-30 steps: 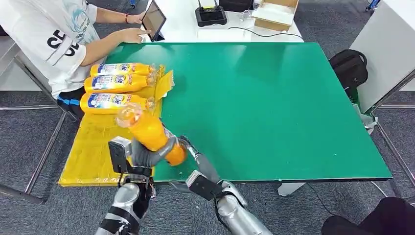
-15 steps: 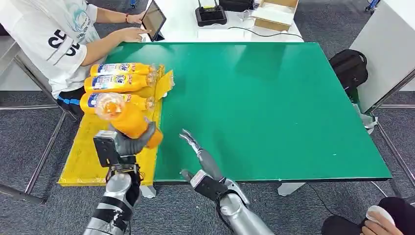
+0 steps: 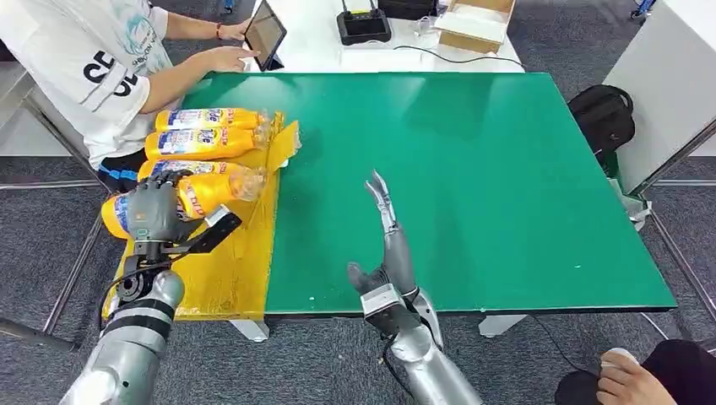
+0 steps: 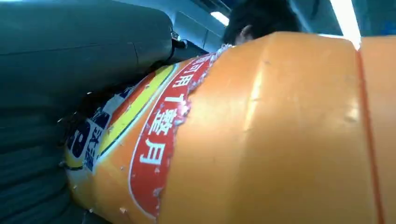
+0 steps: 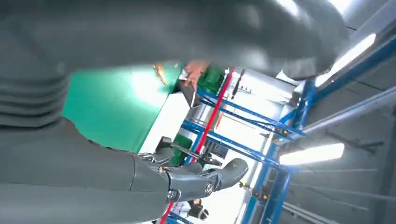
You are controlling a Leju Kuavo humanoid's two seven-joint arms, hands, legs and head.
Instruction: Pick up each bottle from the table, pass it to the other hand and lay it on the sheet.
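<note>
Left hand point(image 3: 150, 209) grips orange bottle point(image 3: 196, 194) at left of frame, over yellow sheet point(image 3: 221, 274), bottle lying roughly level, cap end toward counter point(image 3: 473, 177). It does not touch sheet. Three more bottles point(image 3: 207, 142) lie on sheet above it. Right hand point(image 3: 390, 245) holds nothing, fingers straight and spread, over green counter at lower centre.

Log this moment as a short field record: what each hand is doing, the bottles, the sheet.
left hand: grips an orange plastic bottle with a blue and white label, lying sideways over the yellow sheet
right hand: holds nothing, fingers straight, raised above the green table
bottles already on sheet: three orange bottles at its far end, side by side
bystander: person in a white shirt at a tablet
</note>
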